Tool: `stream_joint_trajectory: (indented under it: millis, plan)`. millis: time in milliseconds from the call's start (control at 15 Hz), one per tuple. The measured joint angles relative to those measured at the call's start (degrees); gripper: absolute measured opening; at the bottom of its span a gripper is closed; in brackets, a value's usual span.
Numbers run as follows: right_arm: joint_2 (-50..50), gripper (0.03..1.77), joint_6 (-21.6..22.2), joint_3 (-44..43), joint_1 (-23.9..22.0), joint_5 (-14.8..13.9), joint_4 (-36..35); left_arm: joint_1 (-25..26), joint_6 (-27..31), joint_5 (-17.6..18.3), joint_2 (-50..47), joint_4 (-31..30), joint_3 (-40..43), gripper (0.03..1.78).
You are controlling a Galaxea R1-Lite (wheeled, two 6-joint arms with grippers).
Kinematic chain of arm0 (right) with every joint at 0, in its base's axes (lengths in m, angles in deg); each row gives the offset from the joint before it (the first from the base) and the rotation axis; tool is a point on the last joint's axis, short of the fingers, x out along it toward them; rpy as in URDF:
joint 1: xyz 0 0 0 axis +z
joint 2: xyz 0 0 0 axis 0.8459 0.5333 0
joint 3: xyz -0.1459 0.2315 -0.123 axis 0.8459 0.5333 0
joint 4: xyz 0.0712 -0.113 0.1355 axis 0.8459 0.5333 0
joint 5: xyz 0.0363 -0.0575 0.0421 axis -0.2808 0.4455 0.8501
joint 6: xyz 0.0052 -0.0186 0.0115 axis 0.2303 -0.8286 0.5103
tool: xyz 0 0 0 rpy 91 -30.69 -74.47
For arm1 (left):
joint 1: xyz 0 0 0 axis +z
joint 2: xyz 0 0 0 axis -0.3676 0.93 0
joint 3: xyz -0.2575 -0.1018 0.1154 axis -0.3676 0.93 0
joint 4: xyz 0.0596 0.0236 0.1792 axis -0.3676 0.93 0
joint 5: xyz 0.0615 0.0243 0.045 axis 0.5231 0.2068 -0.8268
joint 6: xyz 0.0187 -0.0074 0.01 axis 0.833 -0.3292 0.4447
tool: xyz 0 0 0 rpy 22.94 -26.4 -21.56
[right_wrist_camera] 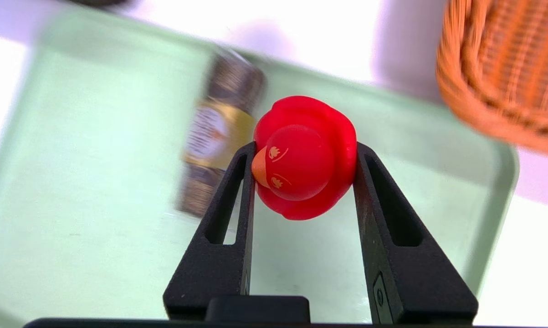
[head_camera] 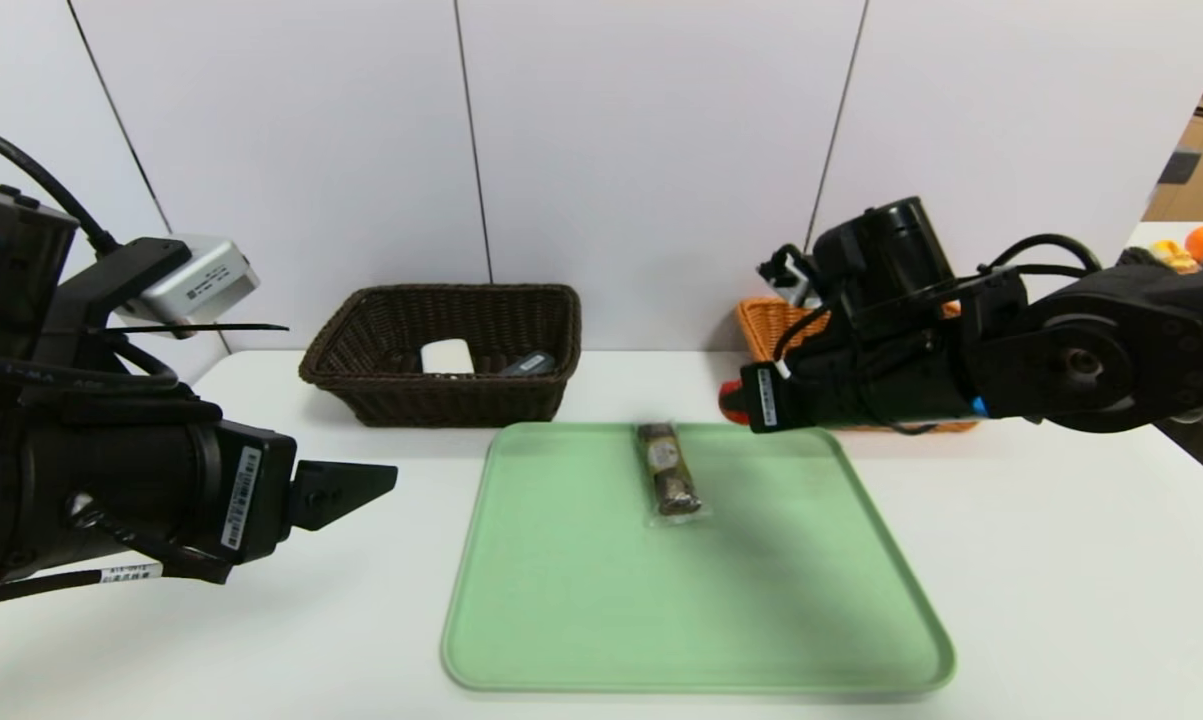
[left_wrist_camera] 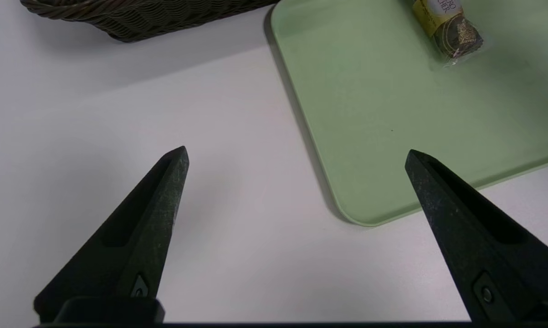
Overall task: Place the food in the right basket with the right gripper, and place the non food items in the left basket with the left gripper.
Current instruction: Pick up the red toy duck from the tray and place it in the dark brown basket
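While your right tool (right_wrist_camera: 304,157) pinches the small red rubber duck (right_wrist_camera: 304,157) between its two black fingers (right_wrist_camera: 237,191), one finger pressing on each side of the duck's body, the duck hangs clear above the green tray (right_wrist_camera: 73,182), at the centre of the right wrist frame. In the head view you find that tool (head_camera: 736,398) right of centre, just past the tray's far edge, with only a sliver of red duck (head_camera: 729,400) showing at its tip. Behind it, mostly hidden by the arm, sits the orange-tan basket (head_camera: 766,325); in the right wrist frame its woven wall fills the upper right corner.

Your left tool (left_wrist_camera: 296,155) is spread wide, holding nothing and touching nothing: its two pointed fingers (left_wrist_camera: 164,191) hover over the white desk (left_wrist_camera: 119,114) and the near corner of the tray. In the head view it sits at the lower left (head_camera: 346,490), well apart from the tray's contents.

The snack roll (head_camera: 667,480), dark brown with a gold label in clear wrap, lies on the tray (head_camera: 581,600) in its far half, just below the centre of the head frame. The dark brown basket (head_camera: 441,400) stands on the desk, upper left of centre, holding the white block (head_camera: 447,356) and the grey case (head_camera: 527,364).
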Motion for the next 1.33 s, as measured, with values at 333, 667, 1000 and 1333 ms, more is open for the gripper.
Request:
stream_joint_trajectory:
  millis: [333, 667, 1000, 1333]
  plan:
    - [-2.0, 0.61, -2.8, -7.4, 3.9, 1.9, 0.0, 0.0, 0.4, 0.0, 0.0, -1.0, -0.1, 1.69]
    - [4.1, 0.59, -3.1, -17.9, 5.5, 7.3, 0.0, 0.0, 0.3, 0.0, -0.2, -1.7, -0.1, 1.69]
    - [14.6, 0.58, -3.8, -31.3, 6.1, 12.4, 0.0, 0.0, 0.3, 0.0, -0.2, -1.7, -0.1, 1.69]
    - [23.1, 0.57, -8.6, -37.9, 7.3, 18.1, -0.9, 0.1, 0.1, 0.0, 0.2, -1.7, 0.3, 1.69]
